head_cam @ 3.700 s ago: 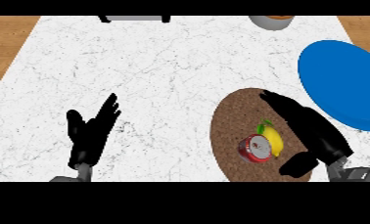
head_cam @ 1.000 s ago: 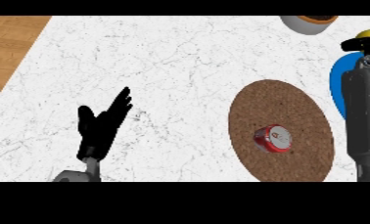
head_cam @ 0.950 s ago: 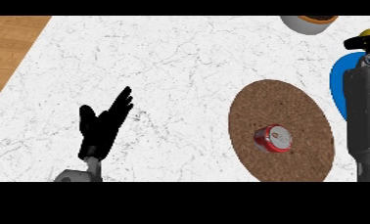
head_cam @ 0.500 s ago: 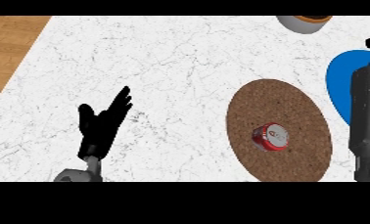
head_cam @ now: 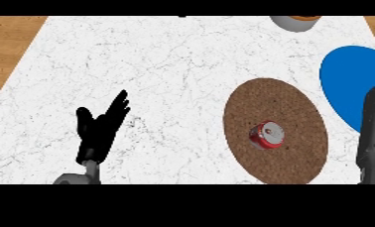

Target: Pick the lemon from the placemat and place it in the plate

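Risk: the lemon is not visible; if it lies near the flat blue plate's (head_cam: 345,80) hidden rim, it may roll off. The round brown cork placemat (head_cam: 293,107) carries only a red can (head_cam: 266,136). The left hand (head_cam: 101,128) rests open near the white marble table's (head_cam: 168,62) front edge. The right arm (head_cam: 367,132) stands at the right edge, and whether its hand is released or clenched cannot be told.

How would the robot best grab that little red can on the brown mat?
Round the red side wall of the can, just below its silver top, coming from the right, where the arm is nearest. It seems to stand upright on the placemat, so its curved sides give fingers and thumb opposite faces.
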